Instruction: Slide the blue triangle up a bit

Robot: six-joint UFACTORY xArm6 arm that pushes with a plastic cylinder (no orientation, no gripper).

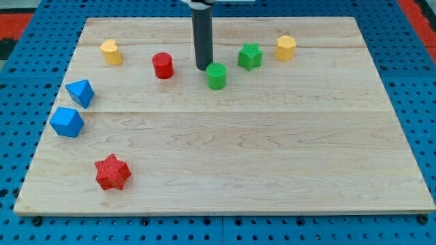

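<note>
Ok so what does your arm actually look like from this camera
Only the end of it shows: a straight, smooth, dark grey rod running down to my tip. At the view's top it goes into a white collar with a black part above it, cut off by the frame edge. No cables, labels or markings are visible on it.

Board: pale wooden board point(225, 170), grain running left to right.
Beneath: blue perforated panel point(20, 82) on every side.
Corners: red patches point(17, 17) at view's top.
Light: even, soft shadows.
</note>
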